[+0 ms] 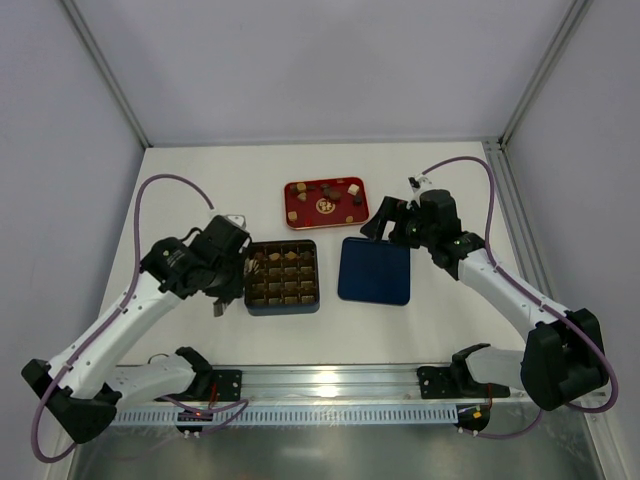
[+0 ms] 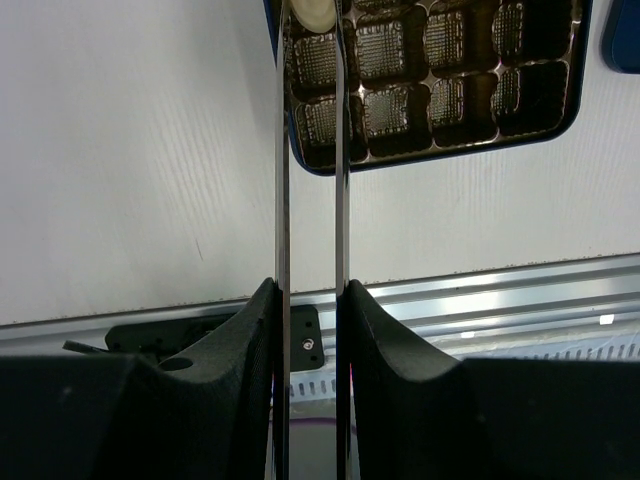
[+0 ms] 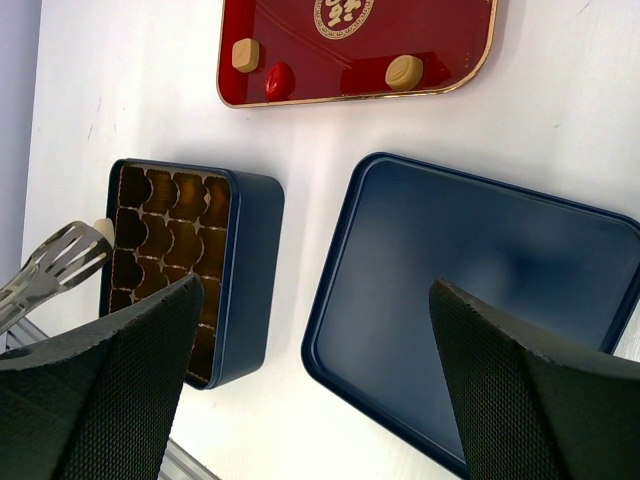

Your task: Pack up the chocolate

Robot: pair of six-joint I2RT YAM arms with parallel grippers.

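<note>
Several chocolate pieces point(image 1: 352, 190) in brown, tan and cream lie on a red tray point(image 1: 296, 216); three of them show in the right wrist view point(image 3: 404, 72). My left gripper point(image 1: 222, 262) point(image 2: 310, 285) is shut on metal tongs point(image 2: 283, 150) point(image 3: 55, 265). The tong tips pinch a round cream chocolate point(image 2: 312, 15) point(image 3: 103, 230) over the left corner of the dark gridded box point(image 1: 282, 308) point(image 2: 450, 155) point(image 3: 250, 270). My right gripper point(image 1: 385, 222) point(image 3: 315, 285) is open and empty, above the far left part of the navy lid point(image 1: 374, 270) point(image 3: 480, 260).
The box stands left of the lid, with a narrow strip of table between them. The red tray lies behind both. A metal rail point(image 1: 330, 380) point(image 2: 520, 290) runs along the table's near edge. Grey walls enclose the table.
</note>
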